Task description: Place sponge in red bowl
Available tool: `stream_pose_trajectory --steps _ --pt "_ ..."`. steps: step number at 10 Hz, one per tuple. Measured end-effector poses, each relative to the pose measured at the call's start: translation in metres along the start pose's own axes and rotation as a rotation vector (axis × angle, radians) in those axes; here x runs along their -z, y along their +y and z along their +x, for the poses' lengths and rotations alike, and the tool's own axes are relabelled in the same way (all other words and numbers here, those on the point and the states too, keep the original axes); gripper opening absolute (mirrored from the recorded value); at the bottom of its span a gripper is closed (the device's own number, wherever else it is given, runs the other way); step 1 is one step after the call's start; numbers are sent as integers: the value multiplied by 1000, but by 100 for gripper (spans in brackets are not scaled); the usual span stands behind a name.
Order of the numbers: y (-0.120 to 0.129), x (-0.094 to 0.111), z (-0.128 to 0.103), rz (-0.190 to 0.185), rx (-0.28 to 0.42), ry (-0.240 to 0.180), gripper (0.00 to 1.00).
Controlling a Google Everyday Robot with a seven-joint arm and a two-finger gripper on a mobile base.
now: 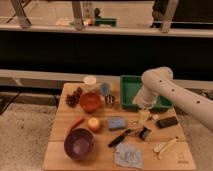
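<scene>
Step judged: sponge pickup | gripper [143, 117] is hovering just right of blue sponge [117, 123], grip state cannot be told | advice: centring above sponge before descending, avoiding black utensil [120, 138] | red bowl [90, 102] is standing empty.

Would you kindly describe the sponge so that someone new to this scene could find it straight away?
On the wooden board, look near the middle, just left of where the gripper hangs below the green tray. The sponge lies flat right of the yellowish round fruit; it is the only small blue block.
</scene>
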State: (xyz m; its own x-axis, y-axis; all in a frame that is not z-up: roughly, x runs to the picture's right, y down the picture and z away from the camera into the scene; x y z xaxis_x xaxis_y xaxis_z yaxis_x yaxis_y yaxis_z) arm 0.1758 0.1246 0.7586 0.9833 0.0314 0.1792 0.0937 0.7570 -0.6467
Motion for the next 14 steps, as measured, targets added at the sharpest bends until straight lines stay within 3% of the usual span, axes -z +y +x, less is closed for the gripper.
stream_pose_trajectory --steps 14 --pt "-8 -39 -40 -43 51 -73 80"
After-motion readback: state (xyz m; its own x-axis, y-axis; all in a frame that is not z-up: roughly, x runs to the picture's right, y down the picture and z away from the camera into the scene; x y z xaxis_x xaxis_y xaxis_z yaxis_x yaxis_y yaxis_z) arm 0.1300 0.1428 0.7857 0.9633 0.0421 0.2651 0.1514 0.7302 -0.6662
